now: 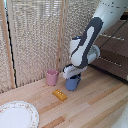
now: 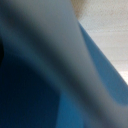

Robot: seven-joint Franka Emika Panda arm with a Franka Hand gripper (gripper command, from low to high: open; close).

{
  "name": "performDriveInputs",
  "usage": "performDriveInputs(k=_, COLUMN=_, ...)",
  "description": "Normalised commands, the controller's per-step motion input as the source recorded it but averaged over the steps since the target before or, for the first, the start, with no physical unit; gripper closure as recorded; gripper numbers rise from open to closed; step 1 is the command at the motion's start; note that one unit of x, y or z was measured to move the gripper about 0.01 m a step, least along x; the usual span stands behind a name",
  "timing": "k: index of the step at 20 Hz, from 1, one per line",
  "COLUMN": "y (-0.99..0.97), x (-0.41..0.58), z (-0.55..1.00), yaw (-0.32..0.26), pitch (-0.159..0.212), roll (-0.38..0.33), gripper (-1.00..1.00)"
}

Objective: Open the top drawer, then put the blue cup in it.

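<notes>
My hand (image 1: 73, 75) is down at the rim of the small medium-blue mug (image 1: 72, 83), which stands on the light wooden tabletop (image 1: 95, 105). Whether my fingers are clamped on it or apart I cannot tell; the wrist view is only a blur of blue (image 2: 35, 95) crossed by a grey band. The pink handleless cup (image 1: 51, 77) stands near the mug, toward the exterior view's left, and a small yellow block (image 1: 60, 94) lies on the tabletop in front of the two. A white plate with a patterned rim (image 1: 17, 114) sits at the lower left corner. The dark-brown wooden drawer front with a long silver bar handle (image 1: 114, 38) is behind my arm at the exterior view's right; I cannot tell whether it is pulled out.
</notes>
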Motion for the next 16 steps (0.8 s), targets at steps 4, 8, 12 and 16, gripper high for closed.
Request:
performDriveInputs(k=4, y=0.00, x=-0.281, z=-0.10, yaw=0.015, pitch=0.036, roll=0.000, gripper=1.00)
performDriveInputs(k=8, y=0.07, x=-0.152, z=-0.01, yaw=0.088, pitch=0.021, roll=0.000, gripper=1.00)
performDriveInputs(k=12, y=0.19, x=-0.044, z=-0.02, yaw=0.063, pitch=-0.002, roll=-0.003, gripper=1.00)
performDriveInputs(k=16, y=0.44, x=0.000, z=0.07, yaw=0.039, pitch=-0.040, roll=-0.032, gripper=1.00)
